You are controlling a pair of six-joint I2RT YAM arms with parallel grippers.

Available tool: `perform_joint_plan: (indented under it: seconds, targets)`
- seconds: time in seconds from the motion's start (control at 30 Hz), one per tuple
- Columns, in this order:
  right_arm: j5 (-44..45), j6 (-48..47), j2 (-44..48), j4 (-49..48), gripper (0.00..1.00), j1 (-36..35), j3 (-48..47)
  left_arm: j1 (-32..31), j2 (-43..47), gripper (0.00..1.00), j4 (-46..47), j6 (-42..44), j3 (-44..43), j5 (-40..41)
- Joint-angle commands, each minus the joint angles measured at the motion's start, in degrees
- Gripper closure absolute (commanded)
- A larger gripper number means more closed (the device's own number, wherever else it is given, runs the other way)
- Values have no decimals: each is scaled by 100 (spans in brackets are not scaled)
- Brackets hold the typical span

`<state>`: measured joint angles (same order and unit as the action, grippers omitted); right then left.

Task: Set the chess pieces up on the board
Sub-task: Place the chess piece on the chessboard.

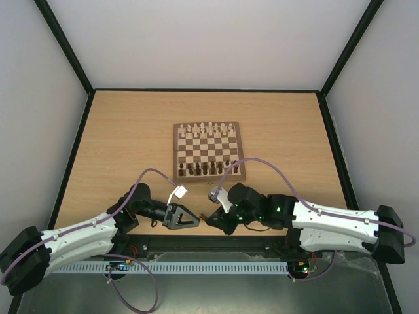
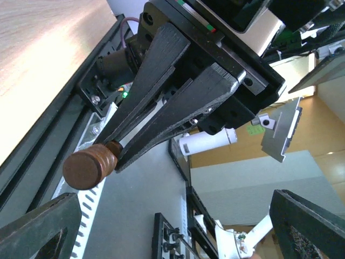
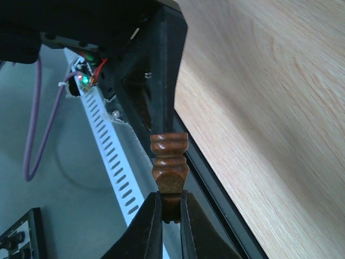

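1. Right claw (image 3: 171, 218): clamped tight on the narrow end of one dark chess piece (image 3: 169, 162). The piece juts past the fingertips toward 12 o'clock in the wrist view, wide end outermost.
2. Left claw (image 2: 172, 229): spread wide, holding nothing, facing the piece's wide end.
3. Both claws sit at 6 o'clock of the board (image 1: 209, 152), by the near edge of the surface (image 1: 118, 144). The held piece is off the board.
4. Other dark pieces (image 1: 206, 169) stand on the board's near rows.

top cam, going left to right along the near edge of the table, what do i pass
left arm → left gripper, open → right gripper, shut on a dark brown chess piece → right arm
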<state>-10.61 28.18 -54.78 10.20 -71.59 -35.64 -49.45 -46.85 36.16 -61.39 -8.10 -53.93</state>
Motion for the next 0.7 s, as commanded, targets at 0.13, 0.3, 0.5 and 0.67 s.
perform_joint_plan:
  seconds: [0.13, 0.3, 0.5, 0.67]
  targets:
    - [-544, -297, 23, -62, 96, -98, -301, 27, 30, 7, 233, -164, 20, -344]
    - [-664, -340, -105, -96, 96, -147, -328, 32, -59, 14, 163, -96, -21, -329]
    - [-653, -350, -156, -62, 96, -188, -319, 32, -306, 29, 189, -20, -74, -329]
    - [-649, -353, -154, -69, 96, -206, -310, 27, -445, 45, 172, 43, -103, -336]
